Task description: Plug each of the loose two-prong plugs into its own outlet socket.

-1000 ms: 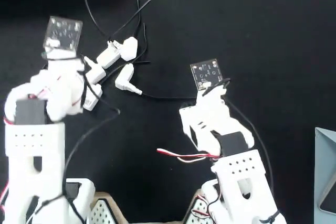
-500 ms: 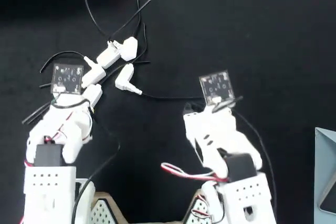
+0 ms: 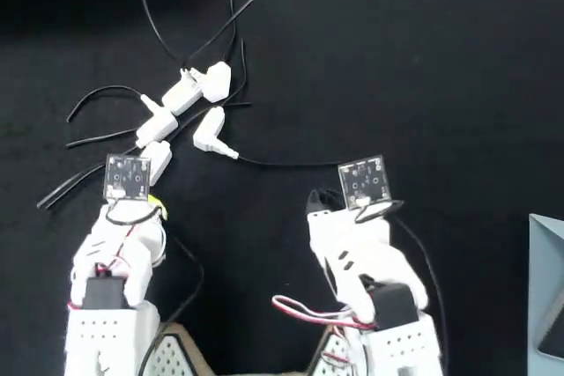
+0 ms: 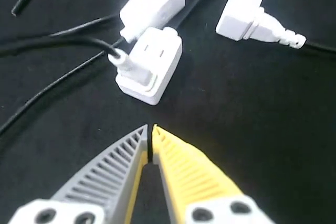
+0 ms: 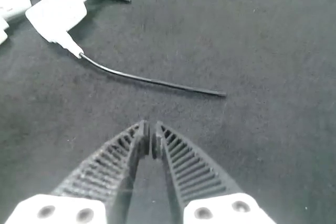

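Several white plugs and sockets with black cords lie in a cluster point(image 3: 187, 103) on the black table. In the left wrist view, a white outlet socket point(image 4: 149, 64) with two slots facing up rests just beyond my left gripper point(image 4: 151, 130), which is shut and holds nothing. A loose white plug point(image 4: 247, 9) lies farther off, beside it. My right gripper point(image 5: 150, 128) is also shut and empty, hovering over bare cloth. Ahead of it, an angled white plug point(image 5: 55, 11) trails a thin black cord point(image 5: 152, 81). In the high view both arms sit near the front edge, short of the cluster.
Loose black cords point(image 3: 97, 116) spread left of and behind the cluster. A grey box point(image 3: 546, 288) stands at the right edge. The black cloth point(image 3: 423, 77) covers the table to the right and rear.
Both arms have drawn back toward the front edge. The left arm, which reached over the cluster a second ago, now sits short of it. The plugs have not moved.
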### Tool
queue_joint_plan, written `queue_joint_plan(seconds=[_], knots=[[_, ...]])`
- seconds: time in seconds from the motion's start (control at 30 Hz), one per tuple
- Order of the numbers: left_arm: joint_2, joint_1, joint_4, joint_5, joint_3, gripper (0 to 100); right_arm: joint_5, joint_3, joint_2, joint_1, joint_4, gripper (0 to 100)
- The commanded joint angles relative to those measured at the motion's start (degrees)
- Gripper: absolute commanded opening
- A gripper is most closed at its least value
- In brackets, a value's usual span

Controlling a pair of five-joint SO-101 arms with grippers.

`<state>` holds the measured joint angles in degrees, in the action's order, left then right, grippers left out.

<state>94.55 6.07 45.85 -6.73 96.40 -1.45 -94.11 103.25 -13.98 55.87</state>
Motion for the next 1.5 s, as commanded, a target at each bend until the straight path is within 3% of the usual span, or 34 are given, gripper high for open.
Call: queue_joint_plan(seconds=[0.0,0.3,0.53,0.9,1.47], knots=[[6.15,-0.31,-0.18,0.18,1.27,3,-0.35,-0.31,4.62,0.7,0.26,1.8],[9.67,-0.31,10.64,0.53,1.01,3,-0.18,-2.24,4.62,0.7,6.86,1.8],[9.67,-0.31,17.67,0.26,1.01,3,-0.26,-2.24,4.7,0.7,18.64,1.8],[9.67,-0.31,27.16,0.35,1.01,3,-0.26,-2.24,4.7,0.62,18.64,1.7],[9.76,-0.4,27.08,0.44,1.01,3,-0.26,-2.24,4.7,0.62,18.64,1.7]])
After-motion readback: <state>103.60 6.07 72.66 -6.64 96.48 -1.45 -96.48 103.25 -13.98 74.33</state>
